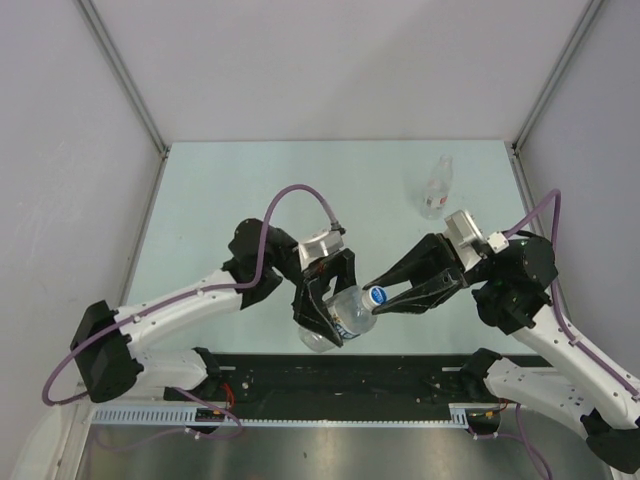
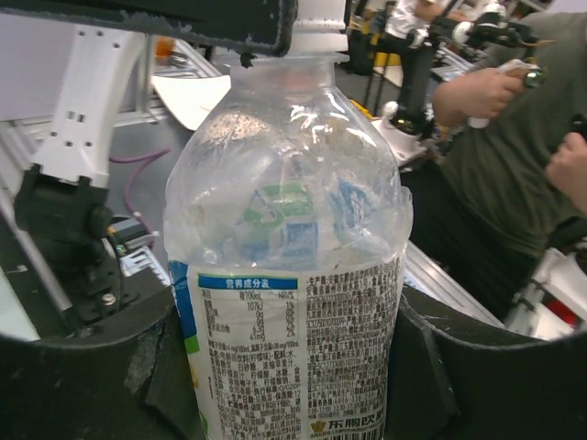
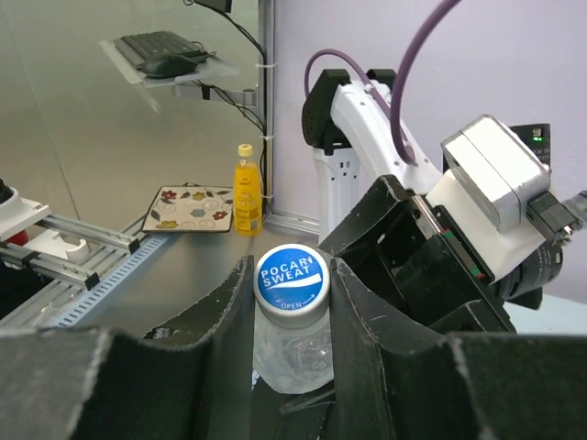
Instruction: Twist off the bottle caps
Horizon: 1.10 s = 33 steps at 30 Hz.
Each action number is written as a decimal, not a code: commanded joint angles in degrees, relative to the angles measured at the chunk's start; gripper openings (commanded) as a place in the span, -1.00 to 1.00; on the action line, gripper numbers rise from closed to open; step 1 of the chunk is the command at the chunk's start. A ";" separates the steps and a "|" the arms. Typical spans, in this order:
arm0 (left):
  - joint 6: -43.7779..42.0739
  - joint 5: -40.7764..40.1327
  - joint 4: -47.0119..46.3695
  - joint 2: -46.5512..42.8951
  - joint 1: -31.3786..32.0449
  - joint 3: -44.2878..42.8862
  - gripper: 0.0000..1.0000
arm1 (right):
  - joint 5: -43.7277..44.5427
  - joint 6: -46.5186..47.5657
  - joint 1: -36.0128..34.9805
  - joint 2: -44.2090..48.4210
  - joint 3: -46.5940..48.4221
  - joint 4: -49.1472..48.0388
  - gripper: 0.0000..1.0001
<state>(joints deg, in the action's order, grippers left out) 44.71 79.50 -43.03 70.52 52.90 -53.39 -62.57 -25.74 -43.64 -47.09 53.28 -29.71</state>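
My left gripper (image 1: 333,318) is shut on the clear bottle with the blue label (image 1: 352,312) and holds it tilted near the table's front edge. In the left wrist view the bottle (image 2: 293,275) fills the gap between the black fingers (image 2: 83,385). Its white cap with the blue mark (image 1: 377,296) points right. My right gripper (image 1: 383,298) is shut on that cap (image 3: 292,278), one finger (image 3: 215,330) against each side. The slim clear bottle with the reddish label (image 1: 436,188) stands at the back right. The squat orange bottle is out of view.
Grey walls close in the table (image 1: 250,190) on three sides. A yellow-orange bottle (image 3: 244,192) and a flowered mat (image 3: 191,210) stand far off in the right wrist view. A person (image 2: 514,156) shows behind the bottle in the left wrist view.
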 commanded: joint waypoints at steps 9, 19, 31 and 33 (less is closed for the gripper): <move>39.58 -0.58 -55.76 9.02 0.36 -2.60 -1.00 | -9.07 -3.98 -2.24 -1.42 -0.72 1.67 -1.00; 9.13 -2.59 -19.37 2.18 -3.07 -0.93 -1.00 | 1.30 3.85 1.80 1.74 3.14 19.33 0.16; -38.63 -37.18 44.87 -5.92 -1.93 -7.70 -1.00 | 11.41 0.42 10.41 3.41 5.26 21.54 0.64; -39.35 -41.17 45.48 -6.89 -1.93 -6.65 -1.00 | 14.04 0.69 11.55 4.11 5.26 22.42 0.65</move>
<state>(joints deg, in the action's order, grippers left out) 13.67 53.47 -5.52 65.34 50.98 -60.73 -53.78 -23.92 -33.76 -44.51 56.18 -8.95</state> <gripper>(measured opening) 0.627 0.819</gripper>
